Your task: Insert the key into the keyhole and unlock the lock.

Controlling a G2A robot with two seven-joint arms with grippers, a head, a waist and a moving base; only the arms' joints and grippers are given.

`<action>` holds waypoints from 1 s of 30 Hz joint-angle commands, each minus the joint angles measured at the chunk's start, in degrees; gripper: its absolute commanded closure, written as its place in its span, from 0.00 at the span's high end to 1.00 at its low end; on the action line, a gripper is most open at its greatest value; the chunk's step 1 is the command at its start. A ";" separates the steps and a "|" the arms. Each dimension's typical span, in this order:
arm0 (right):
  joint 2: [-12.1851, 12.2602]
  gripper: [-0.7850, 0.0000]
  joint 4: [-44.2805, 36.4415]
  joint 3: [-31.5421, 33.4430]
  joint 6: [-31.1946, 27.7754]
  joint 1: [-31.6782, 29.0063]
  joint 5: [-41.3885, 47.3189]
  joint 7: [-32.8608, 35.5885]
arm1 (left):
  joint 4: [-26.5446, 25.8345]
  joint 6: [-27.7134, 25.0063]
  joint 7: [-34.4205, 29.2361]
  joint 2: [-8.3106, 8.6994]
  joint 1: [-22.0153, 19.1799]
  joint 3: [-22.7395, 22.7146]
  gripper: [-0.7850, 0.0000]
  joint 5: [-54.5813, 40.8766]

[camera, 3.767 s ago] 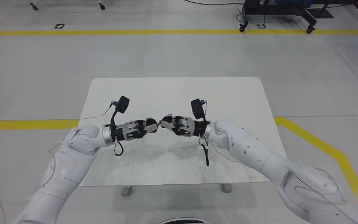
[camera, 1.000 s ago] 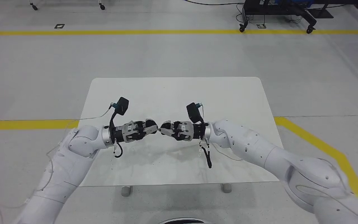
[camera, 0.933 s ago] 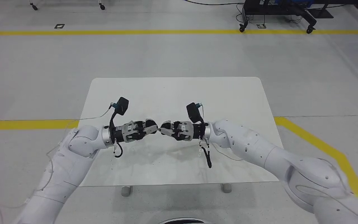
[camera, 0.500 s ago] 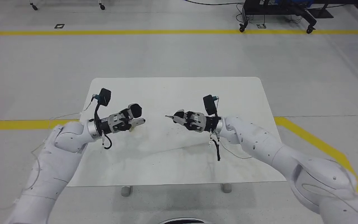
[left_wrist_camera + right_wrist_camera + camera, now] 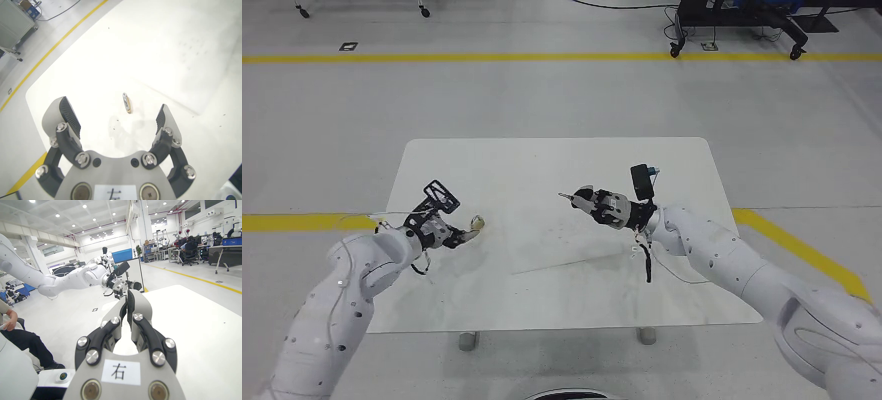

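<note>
A small brass-coloured lock (image 5: 127, 103) with a silver shackle stands on its edge on the white table (image 5: 151, 47). My left gripper (image 5: 117, 115) is open just behind it, and its ribbed pads (image 5: 70, 113) do not touch it. From above, the lock (image 5: 478, 222) lies near the table's left side, just beyond my left gripper (image 5: 462, 237). My right gripper (image 5: 584, 199) hovers right of the middle, shut on the key (image 5: 566, 196), whose thin tip points left. In the right wrist view the shut fingers (image 5: 130, 302) hide the key.
Several hands' widths of bare table (image 5: 532, 160) separate the two grippers. The table's left edge runs close behind my left arm. A black cable (image 5: 645, 262) hangs under my right forearm. The other arm's gripper (image 5: 125, 286) shows far off in the right wrist view.
The two grippers were together at mid-table and have drawn apart. My left gripper has opened and let the lock down on the table at the left. My right gripper carried the key to the right.
</note>
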 commanded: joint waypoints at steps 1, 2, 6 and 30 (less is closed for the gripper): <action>0.00 0.00 0.00 0.00 0.00 0.00 0.00 0.00 | 1.11 2.51 -0.91 -0.51 -1.34 2.53 1.00 2.33; 0.00 0.00 0.00 0.00 0.00 0.00 0.00 0.00 | 1.93 2.94 -1.23 -0.80 -2.24 3.67 1.00 2.26; 0.00 0.00 0.00 0.00 0.00 0.00 0.00 0.00 | 4.89 4.25 -3.41 -1.80 -5.58 7.61 0.89 3.43; 0.00 0.00 0.00 0.00 0.00 0.00 0.00 0.00 | 10.36 7.62 -6.88 -4.46 -11.31 13.40 0.00 3.56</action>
